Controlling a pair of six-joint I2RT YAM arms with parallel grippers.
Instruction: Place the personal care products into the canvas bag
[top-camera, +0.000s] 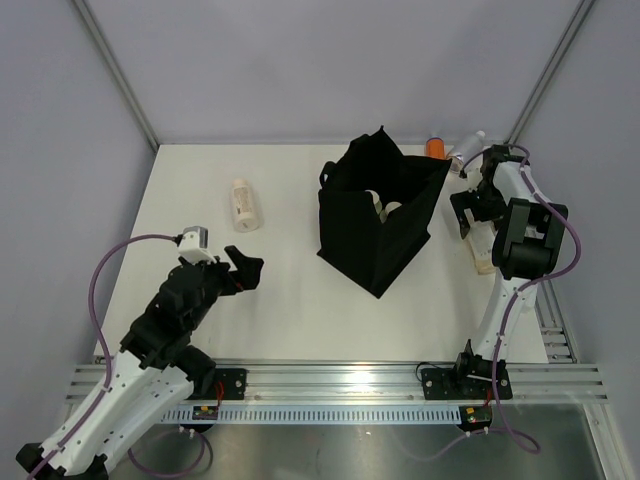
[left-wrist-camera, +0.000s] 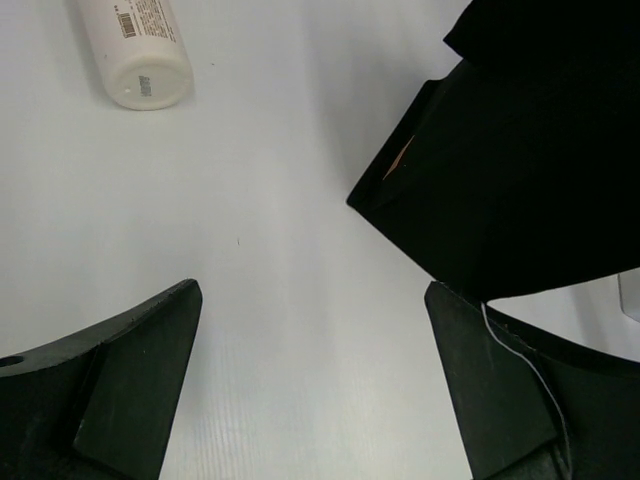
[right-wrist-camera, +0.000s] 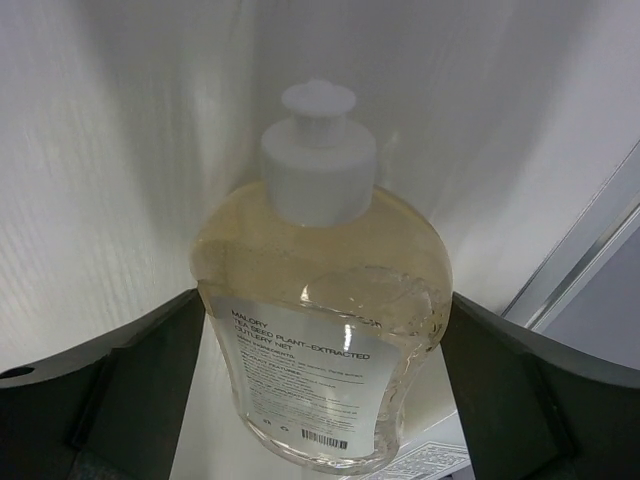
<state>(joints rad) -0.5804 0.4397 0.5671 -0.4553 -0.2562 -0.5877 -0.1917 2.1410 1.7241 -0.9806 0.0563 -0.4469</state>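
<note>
Amber bottle (right-wrist-camera: 318, 330) lies between spread right claw (right-wrist-camera: 322, 305).

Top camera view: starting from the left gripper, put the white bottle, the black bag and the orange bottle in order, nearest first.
1. White bottle: lying just beyond the left gripper, on the left side.
2. Black bag: off to the gripper's right, in the middle.
3. Orange bottle: behind the bag, at the table's back edge.
</note>
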